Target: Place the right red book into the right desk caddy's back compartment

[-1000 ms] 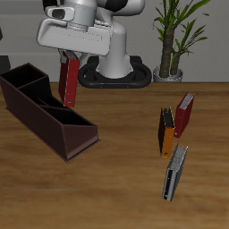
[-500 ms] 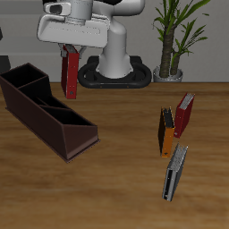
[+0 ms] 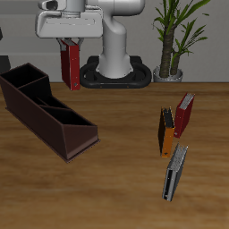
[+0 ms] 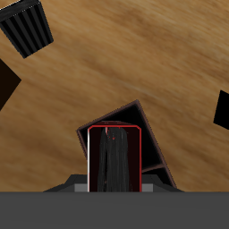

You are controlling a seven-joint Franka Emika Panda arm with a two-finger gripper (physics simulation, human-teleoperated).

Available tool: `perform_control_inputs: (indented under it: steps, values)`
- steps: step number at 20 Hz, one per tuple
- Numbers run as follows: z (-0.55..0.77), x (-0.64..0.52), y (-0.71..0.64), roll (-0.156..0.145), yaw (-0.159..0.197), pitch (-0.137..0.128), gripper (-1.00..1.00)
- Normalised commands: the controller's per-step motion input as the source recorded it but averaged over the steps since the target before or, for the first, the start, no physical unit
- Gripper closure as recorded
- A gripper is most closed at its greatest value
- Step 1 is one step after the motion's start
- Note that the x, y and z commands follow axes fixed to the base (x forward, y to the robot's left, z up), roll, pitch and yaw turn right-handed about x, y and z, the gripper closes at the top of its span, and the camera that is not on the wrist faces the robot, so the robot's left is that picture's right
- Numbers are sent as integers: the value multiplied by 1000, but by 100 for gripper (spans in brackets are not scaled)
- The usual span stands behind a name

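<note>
Red book (image 3: 71,69) upright in raised pincer (image 3: 70,46) above caddy (image 3: 46,109)

Wrist cam: red book (image 4: 113,159) seen edge-on, red rim w/ black center, held upright just below the camera. Gripper fingers not clearly visible, grey bar across the frame edge. Behind book, right desk caddy (image 4: 134,121) open top, dark interior w/ a divider showing. Wood table (image 4: 116,54) beyond, blurred. Dark objects at frame edges, can't ID.
</note>
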Motion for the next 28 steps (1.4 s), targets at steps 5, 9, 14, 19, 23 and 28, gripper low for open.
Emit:
perform_control_inputs:
  steps: [5,9,14,19,23,28]
  values:
    - [61,-184,-124,32,1,35,100]
    - [43,-191,-221,-7,-1,22,100]
    - [-61,-179,-115,-14,11,15,100]
    - [-88,-230,42,-26,52,7,100]
    - [14,-222,47,-38,33,-1,100]
    - [102,-188,-41,-33,85,-44,100]
